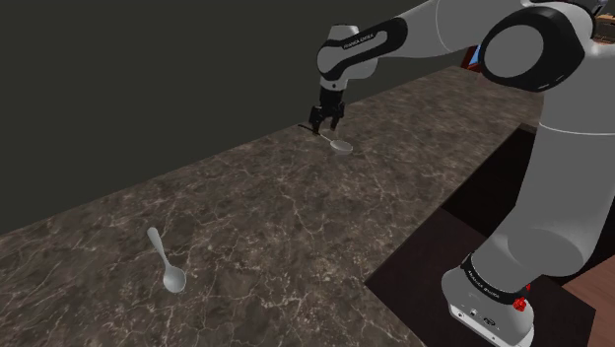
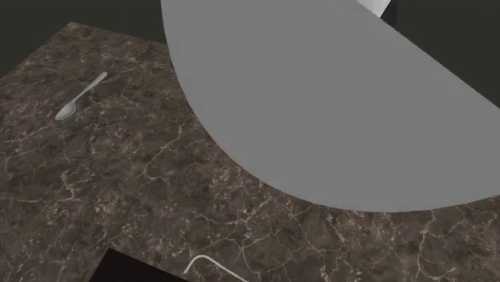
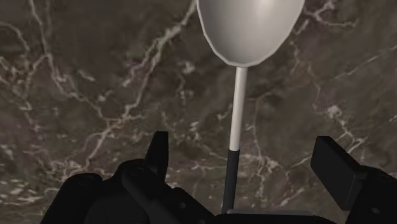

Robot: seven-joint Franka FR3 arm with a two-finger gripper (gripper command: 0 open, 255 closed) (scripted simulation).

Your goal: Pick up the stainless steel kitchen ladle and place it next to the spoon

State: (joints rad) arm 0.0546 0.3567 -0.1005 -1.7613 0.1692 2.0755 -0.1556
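The ladle (image 1: 341,146) lies flat on the dark marbled counter (image 1: 256,217) near its far edge, pale metal bowl toward the stand and dark-ended handle running back under the hand. My gripper (image 1: 328,120) stands just above that handle. In the wrist view the ladle (image 3: 236,121) runs straight between my fingers (image 3: 159,153), bowl ahead of them. The gripper (image 3: 247,151) is open, with a gap on each side of the thin handle. The spoon (image 1: 168,263) lies far off toward the shoulder view's lower left, and the spoon (image 2: 78,98) sits at the second exterior view's upper left.
A dark wall runs behind the counter's far edge. The counter's near edge drops to a dark floor (image 1: 444,266) beside the stand (image 1: 490,301). A large grey part of the arm (image 2: 336,96) blocks much of the second exterior view. A thin pale curved bar (image 2: 210,264) shows by a dark recess.
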